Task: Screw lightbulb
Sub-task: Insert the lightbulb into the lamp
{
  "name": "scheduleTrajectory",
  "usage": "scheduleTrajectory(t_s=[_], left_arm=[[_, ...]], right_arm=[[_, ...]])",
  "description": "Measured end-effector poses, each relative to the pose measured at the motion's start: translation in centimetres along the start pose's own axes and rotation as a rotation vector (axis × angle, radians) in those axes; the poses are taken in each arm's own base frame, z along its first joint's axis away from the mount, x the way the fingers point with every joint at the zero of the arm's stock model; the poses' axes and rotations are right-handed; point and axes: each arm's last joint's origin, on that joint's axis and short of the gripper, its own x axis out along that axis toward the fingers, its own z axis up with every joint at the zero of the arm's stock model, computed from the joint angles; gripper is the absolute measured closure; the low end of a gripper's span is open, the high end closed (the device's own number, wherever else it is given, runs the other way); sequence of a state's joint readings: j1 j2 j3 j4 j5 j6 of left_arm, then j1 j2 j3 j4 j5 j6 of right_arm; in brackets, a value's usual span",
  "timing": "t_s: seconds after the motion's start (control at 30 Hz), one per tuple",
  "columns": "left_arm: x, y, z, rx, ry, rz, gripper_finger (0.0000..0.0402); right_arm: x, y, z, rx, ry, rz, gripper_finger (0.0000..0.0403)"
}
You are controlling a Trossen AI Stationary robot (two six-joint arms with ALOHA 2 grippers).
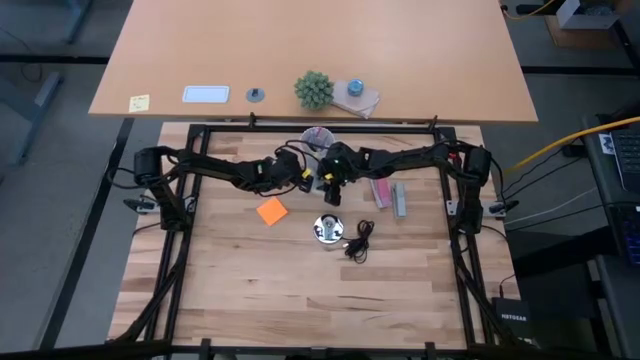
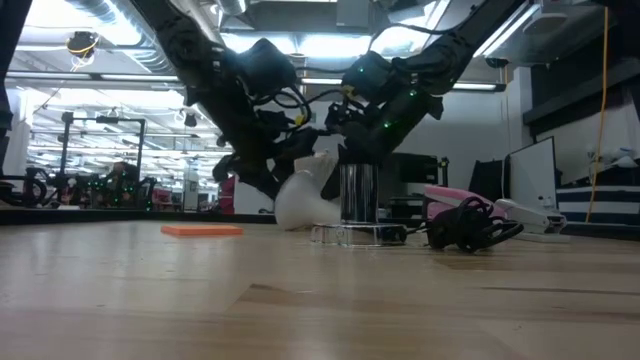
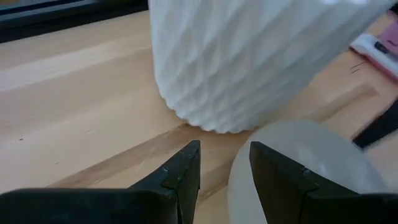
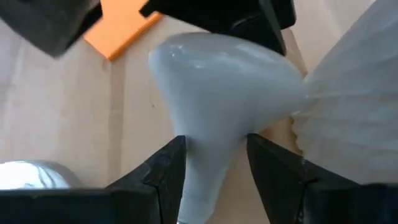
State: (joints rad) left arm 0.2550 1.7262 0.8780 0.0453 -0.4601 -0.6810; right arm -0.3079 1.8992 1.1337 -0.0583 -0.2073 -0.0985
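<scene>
Where both arms meet near the counter's back edge, one lightbulb [image 4: 217, 81] sits gripped in the right claw [image 4: 214, 168]; the left claw [image 3: 224, 174] is empty beside its wide end.

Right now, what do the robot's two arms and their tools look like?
Both arms are dark, jointed links with black cables along them. The left arm shows a yellow mark near its wrist; the right arm shows small green lights. The left tool and the right tool each end in two dark, wedge-shaped fingers.
</scene>
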Motion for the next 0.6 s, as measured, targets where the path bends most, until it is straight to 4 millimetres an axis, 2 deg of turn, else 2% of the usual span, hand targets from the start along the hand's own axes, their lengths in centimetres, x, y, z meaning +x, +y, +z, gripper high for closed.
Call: scheduleTrajectory(t_s=[0.23,0.6], left_arm=[[-0.2,-0.4,-0.3,0.012,0.027,-0.033,0.0270],[-0.7,-1.1,-0.9,0.071,0.033,-0.056,0.0270]], right_arm=[[0.1,1.0,0.0,0.122,0.057,0.041,0.0228],[-0.8,4.0,2.3,0.182,0.167,0.072,0.0228]])
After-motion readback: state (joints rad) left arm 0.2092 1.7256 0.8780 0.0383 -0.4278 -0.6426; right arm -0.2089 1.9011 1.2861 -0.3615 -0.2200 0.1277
